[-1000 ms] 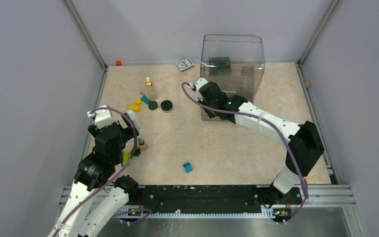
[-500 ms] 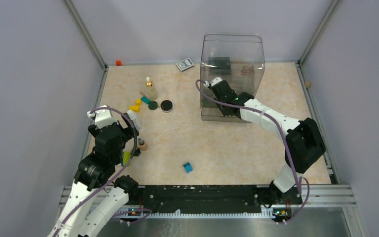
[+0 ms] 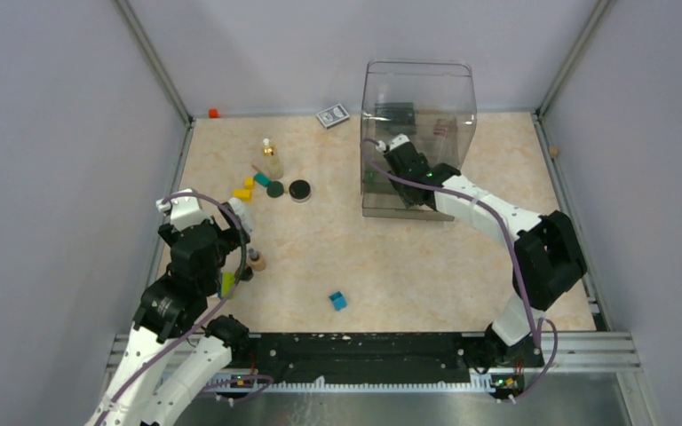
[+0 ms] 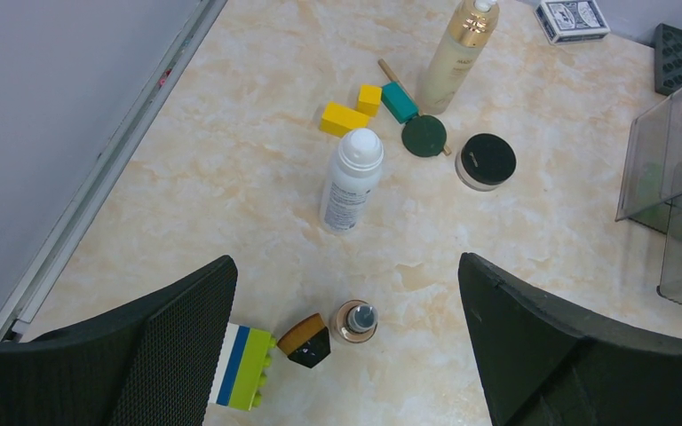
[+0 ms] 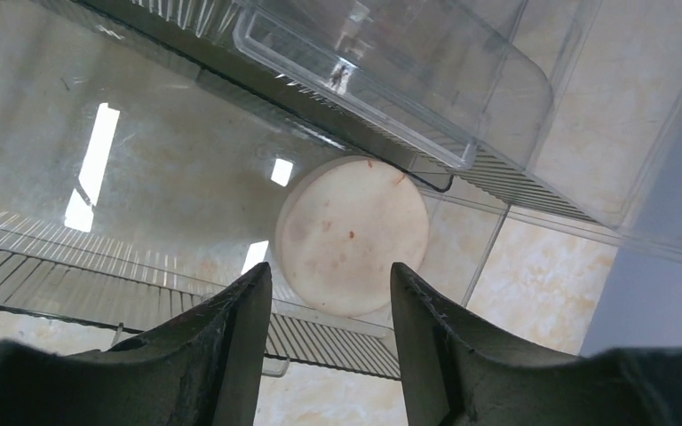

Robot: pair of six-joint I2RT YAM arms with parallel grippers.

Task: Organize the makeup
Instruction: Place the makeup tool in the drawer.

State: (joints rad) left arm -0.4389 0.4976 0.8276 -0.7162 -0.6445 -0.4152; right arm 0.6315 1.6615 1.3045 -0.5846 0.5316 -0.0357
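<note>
My right gripper (image 5: 330, 269) is open inside the clear organizer box (image 3: 417, 98). The beige round disc (image 5: 352, 232) lies flat on the box's clear floor just beyond the fingertips, free of them. My left gripper (image 4: 346, 260) hangs wide open and empty over the table's left side. Under it stand a small tan bottle (image 4: 355, 320) and a brown-and-black brush head (image 4: 306, 340). Farther off are an upright white bottle (image 4: 350, 180), a gold-capped clear bottle (image 4: 460, 55), a black round compact (image 4: 487, 161) and a dark green disc (image 4: 425, 136).
Yellow blocks (image 4: 344, 117) and a teal block (image 4: 399, 100) sit among the makeup. A green, blue and white brick (image 4: 241, 366) lies by the left finger. A blue cube (image 3: 338, 301) is near the front. The grey card box (image 3: 332, 116) rests at the back wall.
The right gripper moved rightward into the clear box and went from shut to open, leaving the beige disc on the box floor. The left arm has not moved.
</note>
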